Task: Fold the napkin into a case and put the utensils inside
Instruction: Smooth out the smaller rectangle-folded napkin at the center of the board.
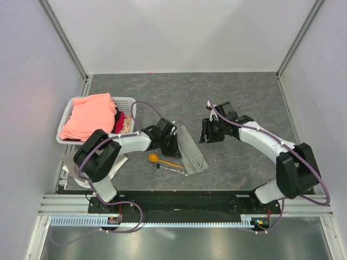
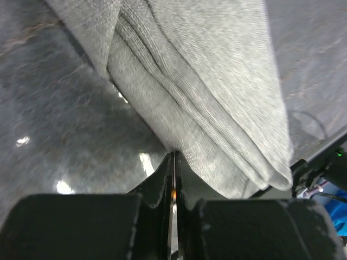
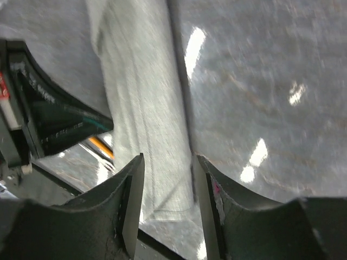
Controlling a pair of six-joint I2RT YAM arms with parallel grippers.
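Left jaws: my left gripper [image 2: 173, 158] pressed closed at the napkin [image 1: 192, 153] fold's edge; I can't tell if it pinches cloth.
Right jaws: my right gripper [image 3: 168, 160] parted, holding nothing.
Napkin: one, folded narrow, mid-tabletop [image 1: 244, 92], toward the near edge.
Utensils: one orange spoon [image 1: 162, 161] and one fork [image 1: 172, 169], just left of it.

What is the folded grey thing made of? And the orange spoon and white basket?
The grey napkin looks like soft matte cloth: fine woven threads and layered folds show. The orange spoon is probably plastic: bright, even colour. The white basket seems plastic too, with a slotted wall.
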